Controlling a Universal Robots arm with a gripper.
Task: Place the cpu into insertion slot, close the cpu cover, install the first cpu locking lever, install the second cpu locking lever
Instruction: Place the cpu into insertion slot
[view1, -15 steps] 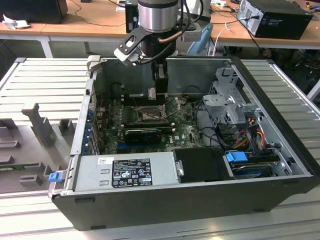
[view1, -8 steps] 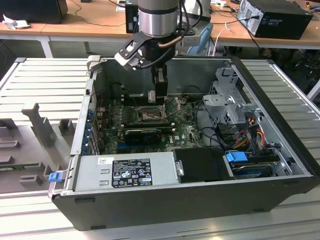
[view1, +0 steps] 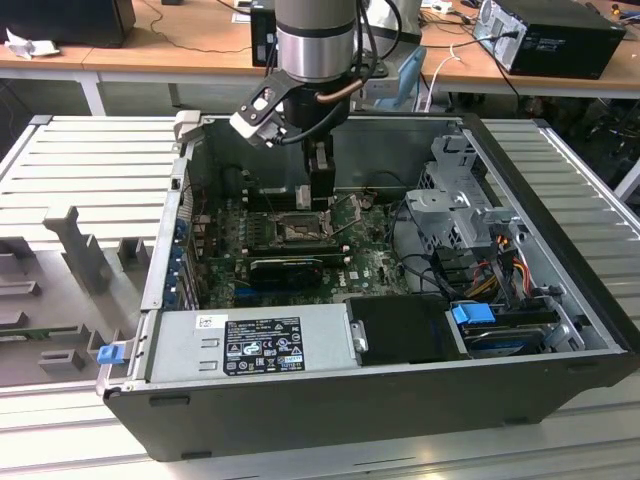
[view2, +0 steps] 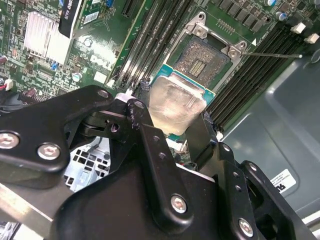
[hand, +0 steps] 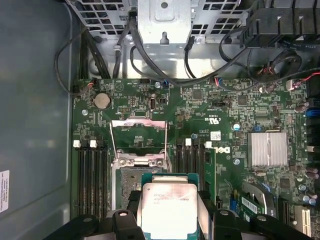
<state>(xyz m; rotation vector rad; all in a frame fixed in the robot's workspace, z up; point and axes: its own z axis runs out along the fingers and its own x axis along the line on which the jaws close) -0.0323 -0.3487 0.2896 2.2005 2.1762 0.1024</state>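
My gripper (view2: 175, 120) is shut on the cpu (view2: 176, 100), a silvery square chip on a green base, with one black finger on each side of it. The chip hangs tilted just above the near edge of the insertion slot (view2: 202, 56), whose greyish contact field lies bare. In the first wrist view the cpu (hand: 167, 206) overlaps one corner of the insertion slot (hand: 129, 182), and the cpu cover (hand: 138, 134) stands swung open beyond it. A thin locking lever (view2: 272, 55) sticks out beside the socket. In the exterior view the gripper (view1: 318, 198) hovers over the insertion slot (view1: 298, 230).
The motherboard (view1: 370, 262) lies inside an open computer case (view1: 330, 400). Black memory slots (hand: 92, 170) flank the socket, and a finned heatsink (hand: 268, 149) sits to one side. A drive cage (view1: 455, 200) and cables fill the exterior view's right; a power supply (view1: 255, 340) fronts the case.
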